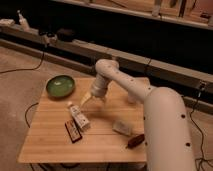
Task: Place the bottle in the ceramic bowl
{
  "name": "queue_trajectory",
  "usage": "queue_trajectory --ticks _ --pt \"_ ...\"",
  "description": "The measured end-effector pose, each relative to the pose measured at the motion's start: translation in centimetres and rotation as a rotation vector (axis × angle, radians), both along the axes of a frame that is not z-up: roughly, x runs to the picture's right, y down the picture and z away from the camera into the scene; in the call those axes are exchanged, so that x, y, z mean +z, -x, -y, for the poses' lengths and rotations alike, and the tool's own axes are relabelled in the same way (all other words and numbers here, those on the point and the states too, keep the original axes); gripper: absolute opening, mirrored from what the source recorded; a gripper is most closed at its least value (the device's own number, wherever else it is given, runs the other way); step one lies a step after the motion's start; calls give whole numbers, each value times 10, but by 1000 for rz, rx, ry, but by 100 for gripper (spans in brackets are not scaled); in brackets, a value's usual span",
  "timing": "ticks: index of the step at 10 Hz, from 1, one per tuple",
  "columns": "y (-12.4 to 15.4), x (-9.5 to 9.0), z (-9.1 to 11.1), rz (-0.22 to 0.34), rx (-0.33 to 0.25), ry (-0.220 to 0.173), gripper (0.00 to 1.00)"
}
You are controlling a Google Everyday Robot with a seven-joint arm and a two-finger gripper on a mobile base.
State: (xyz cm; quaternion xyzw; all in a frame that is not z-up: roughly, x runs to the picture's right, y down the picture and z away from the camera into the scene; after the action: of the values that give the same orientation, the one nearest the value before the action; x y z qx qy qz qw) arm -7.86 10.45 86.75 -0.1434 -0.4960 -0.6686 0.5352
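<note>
progress: nothing is placed yet; by my judgement grasping, lifting and dropping are all left.
ceramic bowl (60,86): empty, at the table's (50,146) far left corner.
bottle (78,116): lies flat on the table, in front and right of the ceramic bowl, apart from it.
pincer (87,101): right of the ceramic bowl, close over the bottle's cap end; its width i cannot tell.

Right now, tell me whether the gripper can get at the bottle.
Probably yes: the gripper hangs close by the bottle, nothing between them; the flat box lies beside it on the far side from the arm.
</note>
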Motion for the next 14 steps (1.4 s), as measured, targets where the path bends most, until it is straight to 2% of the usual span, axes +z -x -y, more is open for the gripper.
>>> queue_trajectory --ticks 3,7,9,11,13,14 --pt "37 8 -5 73 -77 7 80" --pt "68 19 -22 109 -185 8 80" --pt "85 23 -26 123 -192 1 80" --pt "94 25 -25 132 -183 -9 70" --pt "102 25 -25 121 -182 -17 45" --pt "104 24 -23 115 -179 -23 37"
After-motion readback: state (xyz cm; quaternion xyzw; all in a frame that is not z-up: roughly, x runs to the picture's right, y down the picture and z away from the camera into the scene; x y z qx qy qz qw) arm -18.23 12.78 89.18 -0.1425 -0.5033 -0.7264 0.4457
